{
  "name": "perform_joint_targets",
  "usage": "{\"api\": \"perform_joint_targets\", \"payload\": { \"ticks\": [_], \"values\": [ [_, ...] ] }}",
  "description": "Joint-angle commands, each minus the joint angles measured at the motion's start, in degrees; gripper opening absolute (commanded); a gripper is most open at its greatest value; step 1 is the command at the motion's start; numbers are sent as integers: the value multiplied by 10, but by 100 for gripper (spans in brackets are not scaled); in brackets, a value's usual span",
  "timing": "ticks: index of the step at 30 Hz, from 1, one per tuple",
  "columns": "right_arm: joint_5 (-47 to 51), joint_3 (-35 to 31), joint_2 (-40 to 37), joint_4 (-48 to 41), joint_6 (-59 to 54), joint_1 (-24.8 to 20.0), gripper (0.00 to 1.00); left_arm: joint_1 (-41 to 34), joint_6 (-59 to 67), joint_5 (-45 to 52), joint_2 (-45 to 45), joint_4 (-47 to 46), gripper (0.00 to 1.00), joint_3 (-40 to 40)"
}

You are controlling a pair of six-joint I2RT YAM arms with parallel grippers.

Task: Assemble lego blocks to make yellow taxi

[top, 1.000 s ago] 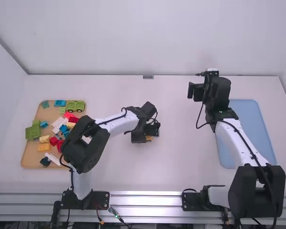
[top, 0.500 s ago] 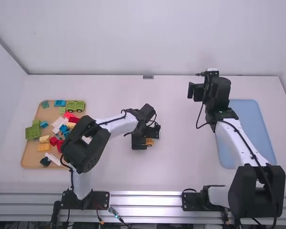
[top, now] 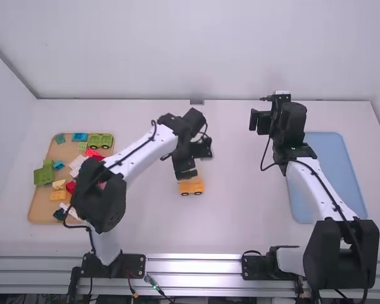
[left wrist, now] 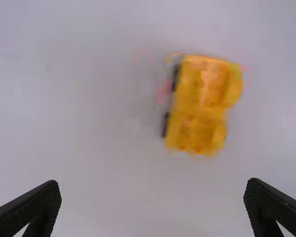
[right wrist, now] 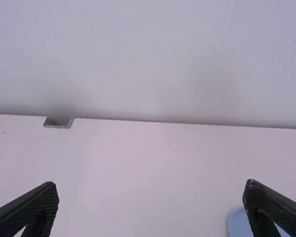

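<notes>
In the high view my left gripper (top: 185, 168) is just beyond the yellow-orange block car (top: 191, 187), which rests on the table near its middle. Black wheels line the car's near side. The left wrist view has the same car (left wrist: 200, 106), blurred, ahead of the left gripper (left wrist: 153, 205), whose fingers are wide apart with nothing between them. My right gripper (top: 259, 121) is held up at the right, far from the car; in its wrist view the right gripper (right wrist: 152, 205) is open and holds nothing.
A wooden tray (top: 35, 209) at the left holds loose blocks, among them a green wheeled base (top: 101, 140), an orange block (top: 58, 196) and a green block (top: 43, 176). A blue tray (top: 332, 158) lies at the right, partly behind the right arm.
My left gripper has risen straight up from the car, uncovering it on the table. The right arm has kept still.
</notes>
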Motion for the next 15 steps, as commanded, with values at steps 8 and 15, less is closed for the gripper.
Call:
{"api": "perform_joint_targets", "payload": {
  "ticks": [8, 15],
  "values": [
    [-1, 25, 3, 4, 4, 3, 99, 219, -261, 39, -59, -6, 99, 51],
    [-1, 25, 3, 4, 4, 3, 99, 438, -501, 27, -49, 21, 99, 12]
  ]
}}
